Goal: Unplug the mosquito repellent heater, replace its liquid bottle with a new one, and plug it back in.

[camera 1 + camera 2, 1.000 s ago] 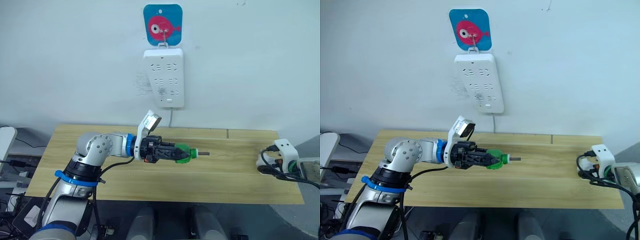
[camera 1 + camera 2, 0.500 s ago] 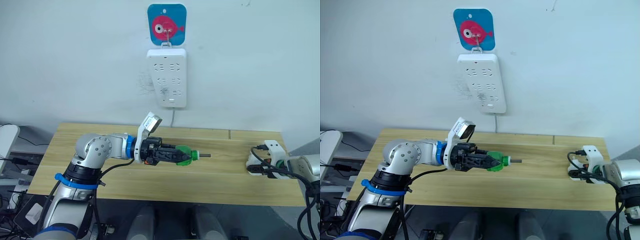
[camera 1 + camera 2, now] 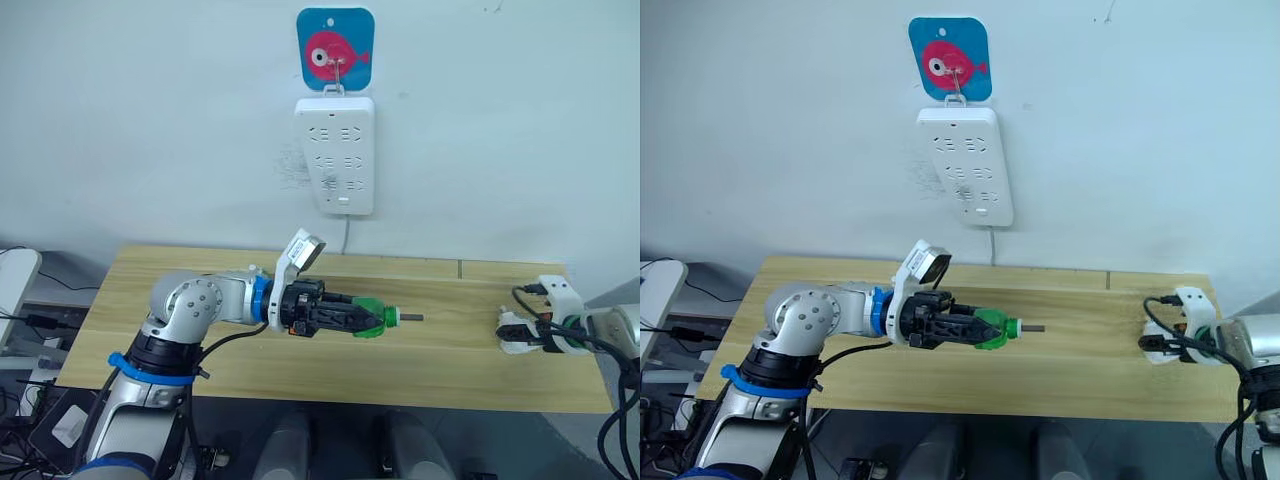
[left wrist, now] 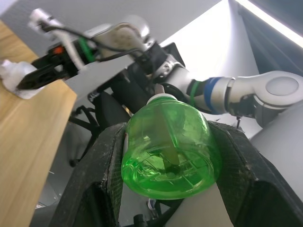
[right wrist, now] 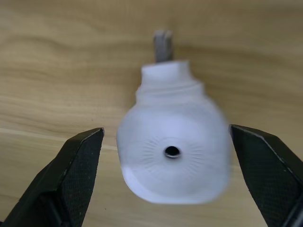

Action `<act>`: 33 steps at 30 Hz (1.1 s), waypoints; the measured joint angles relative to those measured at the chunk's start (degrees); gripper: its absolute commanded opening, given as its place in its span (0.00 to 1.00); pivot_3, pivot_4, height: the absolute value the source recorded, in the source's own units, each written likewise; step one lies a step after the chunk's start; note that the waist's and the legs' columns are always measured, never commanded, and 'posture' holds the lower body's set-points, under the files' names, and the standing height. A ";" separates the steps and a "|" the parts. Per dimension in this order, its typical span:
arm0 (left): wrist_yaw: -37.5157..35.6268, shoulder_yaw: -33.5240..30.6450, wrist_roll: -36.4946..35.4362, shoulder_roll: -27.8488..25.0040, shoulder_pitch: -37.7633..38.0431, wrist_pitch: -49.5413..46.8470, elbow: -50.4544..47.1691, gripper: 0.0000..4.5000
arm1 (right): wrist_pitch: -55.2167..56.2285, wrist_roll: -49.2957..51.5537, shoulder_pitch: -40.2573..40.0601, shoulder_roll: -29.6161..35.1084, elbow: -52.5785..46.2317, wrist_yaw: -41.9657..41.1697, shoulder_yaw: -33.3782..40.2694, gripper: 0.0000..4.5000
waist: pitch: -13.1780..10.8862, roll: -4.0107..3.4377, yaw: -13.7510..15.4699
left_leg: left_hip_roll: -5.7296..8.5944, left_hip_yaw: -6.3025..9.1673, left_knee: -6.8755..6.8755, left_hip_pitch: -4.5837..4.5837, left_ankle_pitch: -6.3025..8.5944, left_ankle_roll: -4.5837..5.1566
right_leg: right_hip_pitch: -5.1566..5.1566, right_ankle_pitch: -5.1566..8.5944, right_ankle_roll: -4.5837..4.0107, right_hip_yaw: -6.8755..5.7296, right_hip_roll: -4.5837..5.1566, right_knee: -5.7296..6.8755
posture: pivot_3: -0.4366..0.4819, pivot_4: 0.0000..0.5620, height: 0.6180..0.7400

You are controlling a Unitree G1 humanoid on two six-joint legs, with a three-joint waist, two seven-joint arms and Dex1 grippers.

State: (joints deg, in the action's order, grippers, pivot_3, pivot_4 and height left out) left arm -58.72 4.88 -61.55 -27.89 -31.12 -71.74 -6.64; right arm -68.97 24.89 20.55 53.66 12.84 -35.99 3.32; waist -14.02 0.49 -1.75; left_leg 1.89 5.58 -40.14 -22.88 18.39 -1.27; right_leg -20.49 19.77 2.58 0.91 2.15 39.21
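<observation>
Heater (image 5: 173, 153) is unplugged, lying on the table (image 3: 440, 350) between the spread fingers of the right gripper (image 5: 173, 182). Wick bottle (image 3: 368, 318) is clamped in the left gripper (image 3: 345, 318) over mid-table. Fitting and replugging into the wall strip (image 3: 334, 154) are judged outstanding.

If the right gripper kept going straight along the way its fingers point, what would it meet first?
Most likely the mosquito repellent heater, which lies on the table directly ahead between the open fingers of the right gripper, vent hole facing them. The gap left is hard to judge.
</observation>
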 measured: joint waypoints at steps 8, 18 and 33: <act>3.83 4.16 21.67 6.20 8.48 30.62 -3.50 0.50 | -11.97 13.68 -0.49 -1.38 -15.09 -6.14 17.87 0.99 | 0.01 -0.01 0.06 | -0.03 -0.03 0.06 0.02 0.00 0.00 | 0.11 -0.01 0.00 -0.02 0.01 -0.17 | 0.43 0.42 1.00; 12.20 9.64 46.38 18.81 7.47 69.21 7.51 0.50 | -21.91 52.20 2.70 -28.92 -22.60 26.68 33.46 0.99 | 0.03 -0.01 -0.11 | 0.01 -0.12 0.06 -0.01 -0.04 0.01 | 0.04 -0.06 0.01 0.05 0.05 -0.02 | 0.40 0.41 1.00; 10.62 10.55 46.65 19.66 7.22 70.92 7.28 0.50 | 7.88 86.55 -4.15 -22.54 -30.34 56.25 14.08 0.99 | 0.03 -0.01 -0.89 | 0.00 -0.01 0.09 0.03 -0.18 0.10 | 0.02 -0.05 0.01 0.00 0.01 0.20 | 0.40 0.43 1.00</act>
State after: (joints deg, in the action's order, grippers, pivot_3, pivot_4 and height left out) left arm -48.10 15.43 -14.90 -8.23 -23.90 -0.82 0.65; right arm -61.09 111.44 16.40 31.13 -17.50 20.26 17.40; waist -13.99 0.49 -2.63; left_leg 1.90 5.57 -40.05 -22.85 18.22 -1.17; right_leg -20.47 19.71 2.58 0.90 2.16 39.41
